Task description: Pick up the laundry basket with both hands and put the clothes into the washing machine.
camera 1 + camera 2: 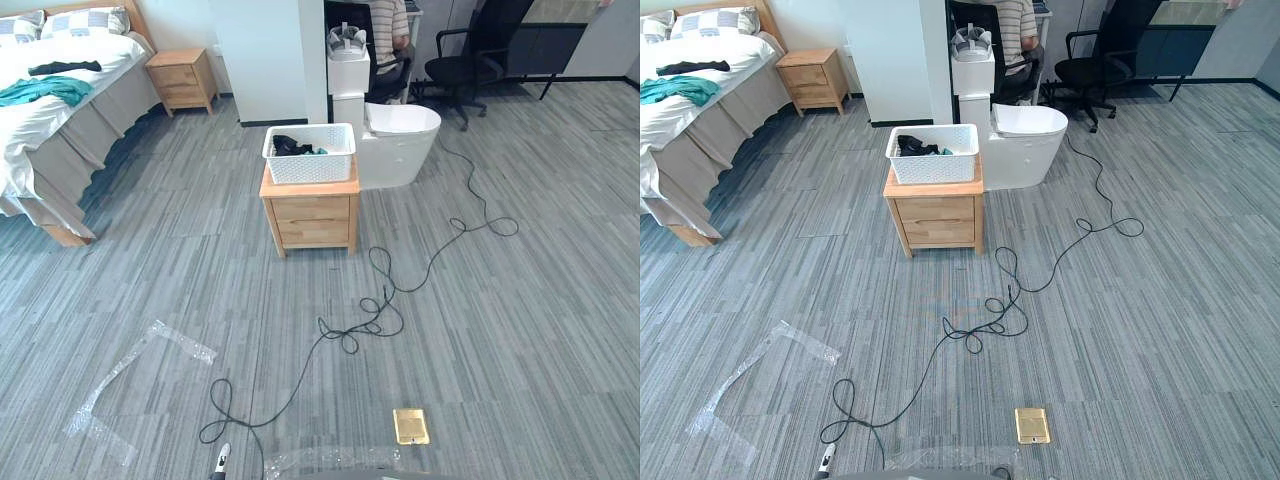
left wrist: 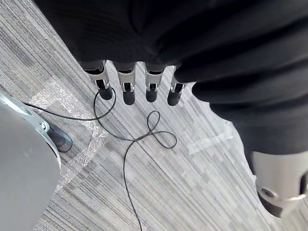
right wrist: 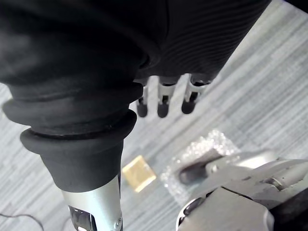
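A white perforated laundry basket (image 1: 310, 155) with dark clothes (image 1: 292, 146) inside stands on a small wooden nightstand (image 1: 311, 212) in the middle of the room, some way ahead of me. In the left wrist view my left hand (image 2: 126, 83) hangs over the grey floor, its fingers straight and holding nothing. My right hand (image 3: 163, 98) hangs the same way in the right wrist view, fingers relaxed and empty. Both hands are far from the basket.
A white rounded appliance (image 1: 398, 142) stands just right of the nightstand. A bed (image 1: 50, 95) with clothes lies at the far left beside another nightstand (image 1: 181, 79). A person sits at the back by office chairs (image 1: 478, 50). A brass floor plate (image 1: 411, 425) is near me.
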Motion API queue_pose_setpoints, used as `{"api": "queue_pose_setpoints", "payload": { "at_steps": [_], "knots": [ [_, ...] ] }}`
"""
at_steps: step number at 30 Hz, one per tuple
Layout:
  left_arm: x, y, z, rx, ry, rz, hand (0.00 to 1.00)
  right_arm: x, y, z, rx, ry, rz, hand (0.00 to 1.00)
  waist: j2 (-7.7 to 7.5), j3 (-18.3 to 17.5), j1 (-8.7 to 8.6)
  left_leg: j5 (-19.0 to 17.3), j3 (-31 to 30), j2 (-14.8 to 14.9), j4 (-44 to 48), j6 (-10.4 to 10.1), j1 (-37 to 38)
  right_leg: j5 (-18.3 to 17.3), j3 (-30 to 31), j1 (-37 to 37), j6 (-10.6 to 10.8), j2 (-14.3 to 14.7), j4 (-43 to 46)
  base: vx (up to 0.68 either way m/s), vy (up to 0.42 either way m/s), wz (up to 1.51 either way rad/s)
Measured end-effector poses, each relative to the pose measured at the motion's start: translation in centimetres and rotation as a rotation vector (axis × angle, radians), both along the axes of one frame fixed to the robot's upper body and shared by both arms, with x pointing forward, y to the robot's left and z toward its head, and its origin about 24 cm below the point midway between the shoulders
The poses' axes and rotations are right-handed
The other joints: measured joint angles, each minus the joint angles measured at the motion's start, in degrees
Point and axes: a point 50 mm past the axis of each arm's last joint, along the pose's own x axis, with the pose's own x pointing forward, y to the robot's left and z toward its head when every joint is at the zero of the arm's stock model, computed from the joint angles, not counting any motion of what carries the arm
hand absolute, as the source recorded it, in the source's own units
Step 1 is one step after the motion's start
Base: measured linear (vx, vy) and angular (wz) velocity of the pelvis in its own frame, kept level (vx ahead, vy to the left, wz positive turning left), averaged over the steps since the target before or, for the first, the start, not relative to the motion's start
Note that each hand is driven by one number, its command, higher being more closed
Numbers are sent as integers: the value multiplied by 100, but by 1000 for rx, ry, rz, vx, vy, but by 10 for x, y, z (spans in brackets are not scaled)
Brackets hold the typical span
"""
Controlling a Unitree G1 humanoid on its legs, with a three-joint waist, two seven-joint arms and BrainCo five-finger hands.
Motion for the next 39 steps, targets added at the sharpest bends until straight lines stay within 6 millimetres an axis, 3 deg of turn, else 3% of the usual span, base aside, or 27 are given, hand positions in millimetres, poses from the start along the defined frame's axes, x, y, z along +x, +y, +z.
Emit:
{"api": "queue_pose_setpoints", "payload": {
  "at_steps": [16, 29, 35, 37, 39],
  "knots": [
    [-2, 0, -1, -4, 2, -8, 0, 1, 1, 0, 7, -2, -1, 0, -50, 21, -3, 1, 3, 1, -23, 1, 16, 0, 0, 3, 0, 3, -1, 0, 0, 0],
    [-3, 6, -1, 8, 7, -5, 0, 14, 7, -1, 29, -25, 19, 0, -186, 100, 1, 2, -39, -6, -42, 2, 1, -12, -42, -4, 17, 0, -5, 0, 0, 1],
    [9, 10, 1, 17, -19, -12, 0, 24, 11, -1, 40, -47, 16, 0, -232, 278, -1, 33, -213, 9, -11, -49, -105, -46, -268, 20, 39, 1, -4, -3, 0, 17],
    [15, 15, 2, 28, -36, -6, 0, 30, 15, -1, 53, -65, -7, 0, -292, 448, -19, -131, -300, 25, 388, -97, -259, -143, -376, 104, 48, -4, 2, -8, -9, 31],
    [17, 20, 4, 39, -53, 14, 0, 36, 17, -1, 57, -81, -8, 0, -342, 627, 3, -536, -243, 131, 1686, -303, -787, -293, -501, 206, -81, 12, -3, -46, -18, 26]
  ]
}}
